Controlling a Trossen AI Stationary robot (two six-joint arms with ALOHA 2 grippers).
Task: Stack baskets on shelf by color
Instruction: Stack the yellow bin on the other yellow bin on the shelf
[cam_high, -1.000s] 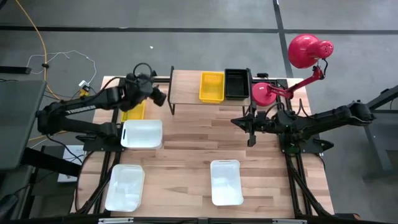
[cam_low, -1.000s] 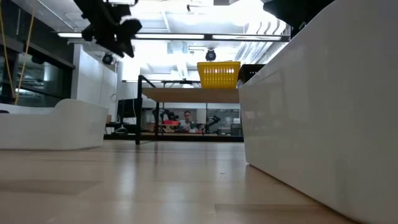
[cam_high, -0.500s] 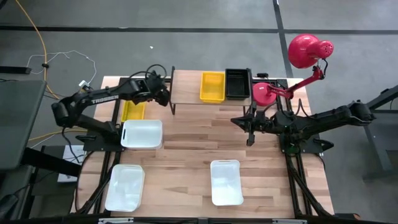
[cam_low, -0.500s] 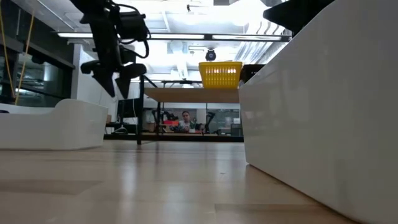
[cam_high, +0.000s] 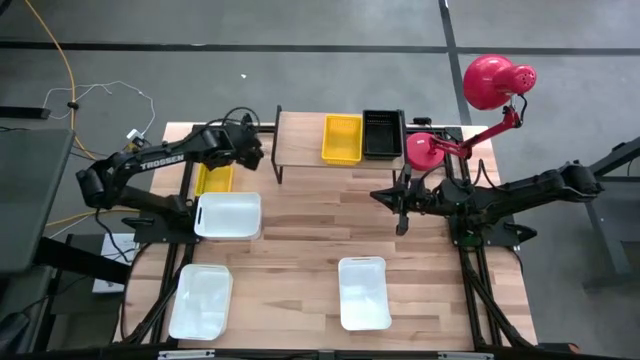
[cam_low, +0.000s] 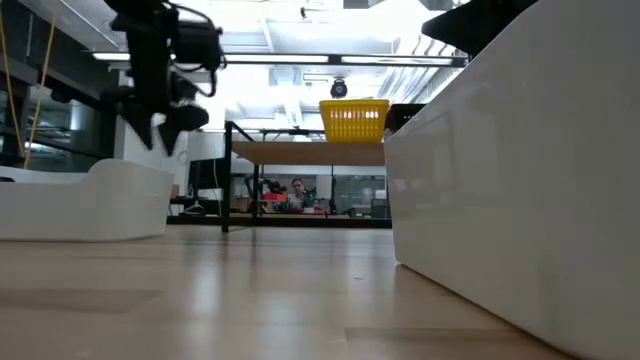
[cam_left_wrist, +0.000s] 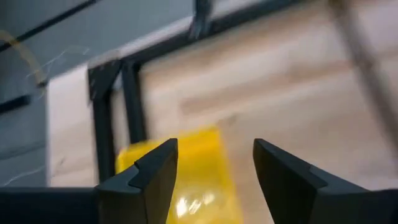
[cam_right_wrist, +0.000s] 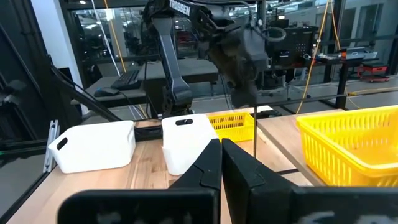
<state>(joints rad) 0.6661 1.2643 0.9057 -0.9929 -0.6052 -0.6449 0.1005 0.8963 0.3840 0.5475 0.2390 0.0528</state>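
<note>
While one yellow basket (cam_high: 340, 139) and the black basket (cam_high: 381, 134) are set on the shelf (cam_high: 300, 140), three white baskets (cam_high: 228, 215) and a second yellow basket (cam_high: 214, 178) remain on the table. The left gripper (cam_high: 256, 155) is held spread and empty above the second yellow basket; the right gripper (cam_high: 402, 225) is pressed together, idle.

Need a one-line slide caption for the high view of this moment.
Left gripper open above the table's yellow basket; yellow and black baskets on the shelf; right gripper shut, idle.

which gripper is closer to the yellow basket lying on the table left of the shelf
Left. The left gripper hovers open just above and beside the yellow basket on the table, near the shelf end. The right gripper is shut, far across the table in front of the shelf's right end.
</note>
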